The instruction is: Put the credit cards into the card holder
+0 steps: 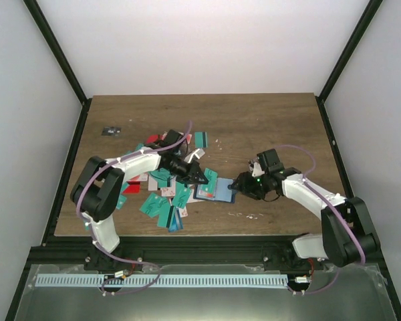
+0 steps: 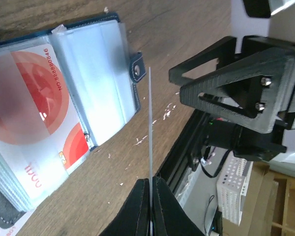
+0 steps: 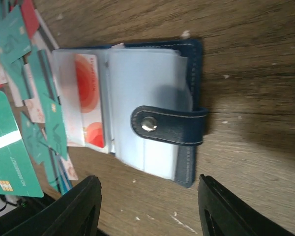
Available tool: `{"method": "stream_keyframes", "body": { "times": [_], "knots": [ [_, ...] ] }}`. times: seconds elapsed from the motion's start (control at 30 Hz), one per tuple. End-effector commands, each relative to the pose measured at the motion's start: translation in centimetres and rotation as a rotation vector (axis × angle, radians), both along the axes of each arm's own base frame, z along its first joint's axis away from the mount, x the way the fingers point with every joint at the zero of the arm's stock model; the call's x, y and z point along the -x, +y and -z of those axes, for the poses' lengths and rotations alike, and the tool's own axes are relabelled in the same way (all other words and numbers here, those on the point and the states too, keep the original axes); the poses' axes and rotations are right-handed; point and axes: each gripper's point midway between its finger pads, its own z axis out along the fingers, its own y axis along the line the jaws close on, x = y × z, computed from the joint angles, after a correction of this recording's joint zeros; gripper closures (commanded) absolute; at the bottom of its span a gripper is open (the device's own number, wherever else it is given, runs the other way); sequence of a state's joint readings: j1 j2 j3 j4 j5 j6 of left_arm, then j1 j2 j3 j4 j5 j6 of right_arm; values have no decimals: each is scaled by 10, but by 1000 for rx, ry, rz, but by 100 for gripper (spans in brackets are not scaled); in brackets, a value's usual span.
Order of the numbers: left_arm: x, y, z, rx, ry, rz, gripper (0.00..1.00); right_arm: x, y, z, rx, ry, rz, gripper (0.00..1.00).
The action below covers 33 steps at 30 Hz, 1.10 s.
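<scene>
The navy card holder (image 1: 214, 190) lies open on the table, its clear sleeves showing a white card with red blotches (image 3: 88, 98). It also shows in the left wrist view (image 2: 88, 88) and the right wrist view (image 3: 187, 162), clasp tab (image 3: 169, 125) sticking up at its right edge. My left gripper (image 2: 151, 184) is shut on a thin card (image 2: 150, 123) seen edge-on, held above the holder's left half. My right gripper (image 3: 147, 206) is open, just above the holder's right edge; in the top view (image 1: 239, 184) it sits close to that edge.
A heap of teal, red and white cards (image 1: 164, 194) lies left of the holder, under my left arm. A small black-grey object (image 1: 111, 130) sits at the far left. The table's front rail (image 1: 200, 237) runs close below.
</scene>
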<state>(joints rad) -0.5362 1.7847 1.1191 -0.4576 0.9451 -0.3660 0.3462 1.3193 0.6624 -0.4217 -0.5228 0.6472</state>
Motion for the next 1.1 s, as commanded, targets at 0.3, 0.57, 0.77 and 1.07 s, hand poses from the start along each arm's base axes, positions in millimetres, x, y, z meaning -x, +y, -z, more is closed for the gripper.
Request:
{"method": "stream_keyframes", "body": {
  "times": [0.3, 0.57, 0.77, 1.07],
  "knots": [
    [-2, -19, 45, -169, 55, 46, 96, -15, -28, 27, 177, 42, 128, 46],
    [-3, -17, 64, -228, 89, 0, 96, -7, -22, 38, 132, 70, 113, 57],
    [-7, -23, 68, -228, 92, -12, 96, 1, -18, 50, 106, 103, 90, 67],
    [-10, -31, 73, -227, 94, -9, 96, 4, -13, 59, 88, 119, 61, 74]
  ]
}}
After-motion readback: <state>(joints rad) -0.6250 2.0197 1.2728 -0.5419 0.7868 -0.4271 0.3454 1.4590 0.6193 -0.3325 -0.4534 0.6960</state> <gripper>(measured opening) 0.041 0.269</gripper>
